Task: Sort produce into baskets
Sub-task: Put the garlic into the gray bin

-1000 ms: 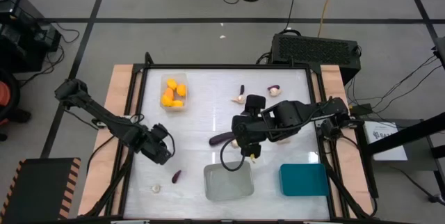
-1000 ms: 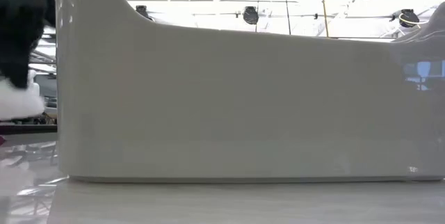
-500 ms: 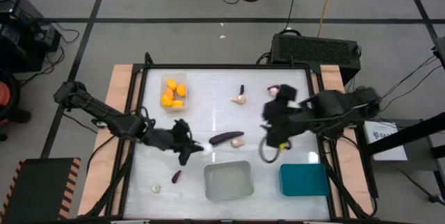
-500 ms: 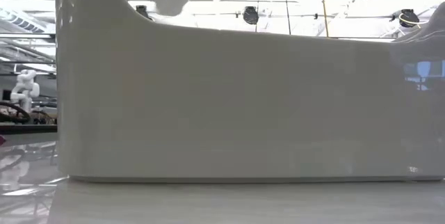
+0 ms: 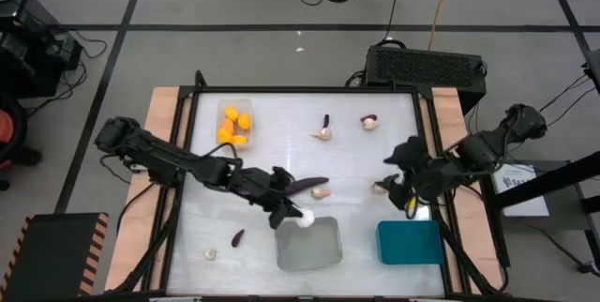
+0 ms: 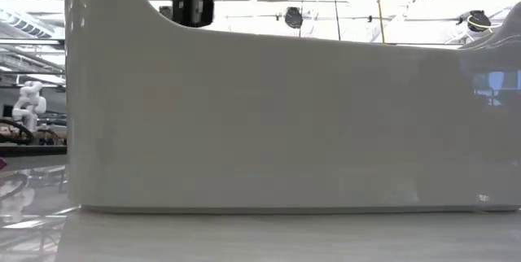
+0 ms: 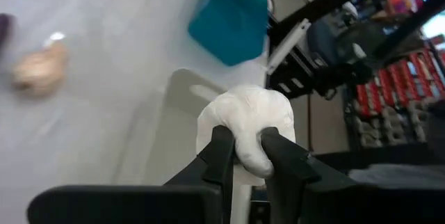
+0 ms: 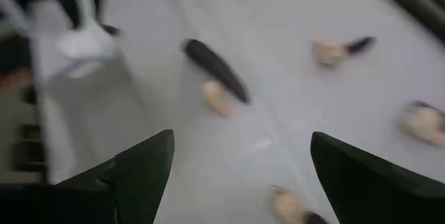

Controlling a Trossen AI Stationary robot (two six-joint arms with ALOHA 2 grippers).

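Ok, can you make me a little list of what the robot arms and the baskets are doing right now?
left gripper: shut on a white garlic, at the grey basket's far edge, towards the left corner
right gripper: open, empty, over the table beside the teal basket
clear basket: holds orange pieces
grey basket: looks empty
teal basket: nothing seen inside
loose on the table: long purple eggplant, a few garlics and small eggplants
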